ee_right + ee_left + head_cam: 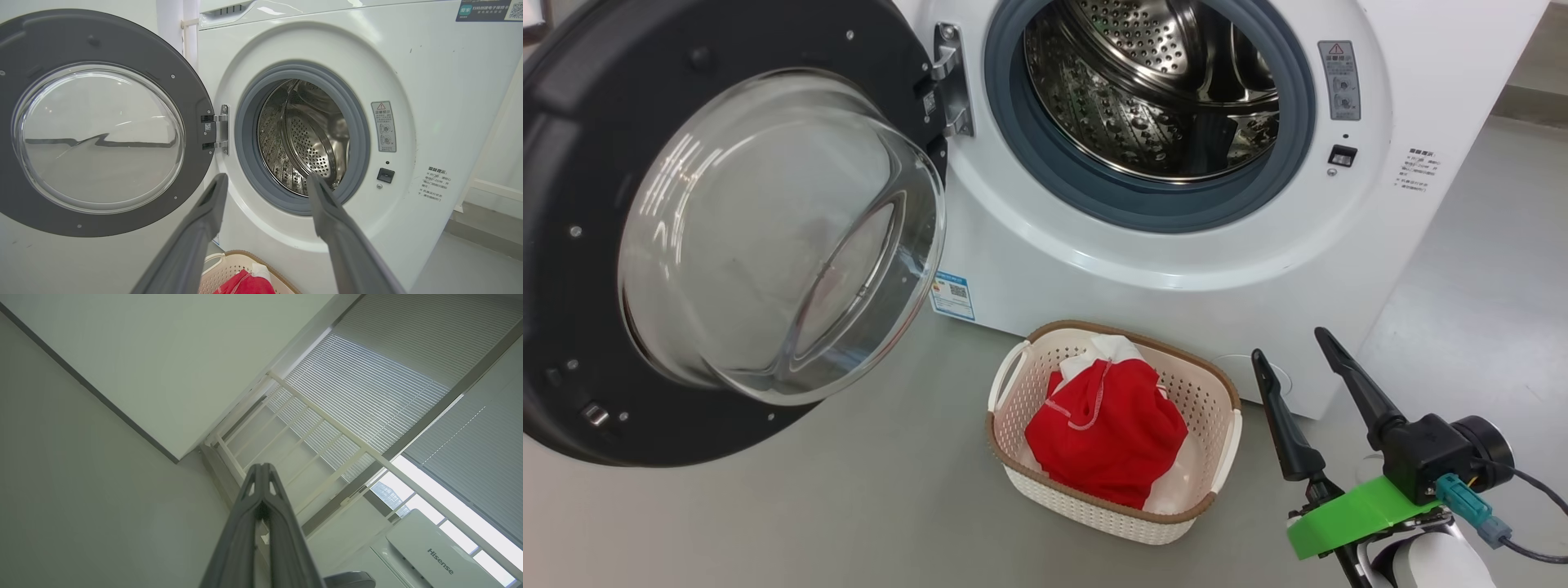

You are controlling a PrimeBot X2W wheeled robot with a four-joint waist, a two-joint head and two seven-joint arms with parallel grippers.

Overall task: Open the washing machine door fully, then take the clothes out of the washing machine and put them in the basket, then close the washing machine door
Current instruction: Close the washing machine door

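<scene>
The washing machine (1258, 245) stands with its door (727, 229) swung wide open to the left; the steel drum (1152, 82) looks bare inside. The red and white clothes (1107, 429) lie in the cream basket (1225, 457) on the floor in front of the machine. My right gripper (1289, 341) is open and holds nothing, to the right of the basket. In the right wrist view its fingers (327, 196) point at the drum opening (304, 136), with the door (196, 94) to the left and the basket (229, 267) below. My left gripper (261, 467) is shut on nothing, aimed at a wall and a window.
Grey floor (849, 506) spreads left of the basket under the open door. A white railing (318, 428) and blinds (367, 384) show past the left gripper, with a white appliance (433, 551) low at the right. A wall base (482, 228) runs right of the machine.
</scene>
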